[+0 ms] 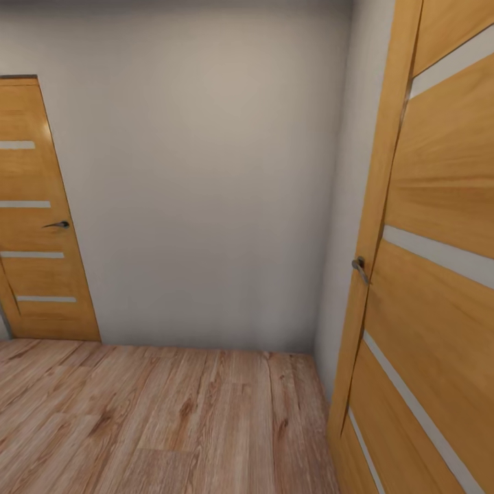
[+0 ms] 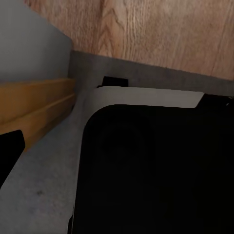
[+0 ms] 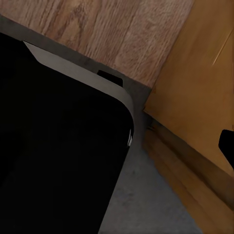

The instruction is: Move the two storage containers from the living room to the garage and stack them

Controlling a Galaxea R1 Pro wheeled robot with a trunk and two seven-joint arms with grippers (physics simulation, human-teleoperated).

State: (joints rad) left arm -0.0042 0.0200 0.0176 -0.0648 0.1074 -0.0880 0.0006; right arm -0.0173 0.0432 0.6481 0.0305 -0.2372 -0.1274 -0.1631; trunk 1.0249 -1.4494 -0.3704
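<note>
A: Entry. Head view: light wood-plank flooring, a plain pale wall, a closed wood-panelled door at far left, and an open door close on the right with its handle near. Reads as a doorway or corridor.

B: Containers?

A: No orange-red bin appears in these pictures, so their whereabouts cannot be read here. Nothing stacked, no concrete room ahead.

B: The wrists?

A: Left wrist view: the robot's dark base with a pale rim, a grey strip of floor, a yellow-wood edge beside it. Right wrist view: same dark base, and the door panel just beside it. Whether the fingers of either arm are open or closed cannot be told.

B: Progress?

A: Judged as transit. Neither placing nor stacking is evidenced; both appear left to do.
</note>
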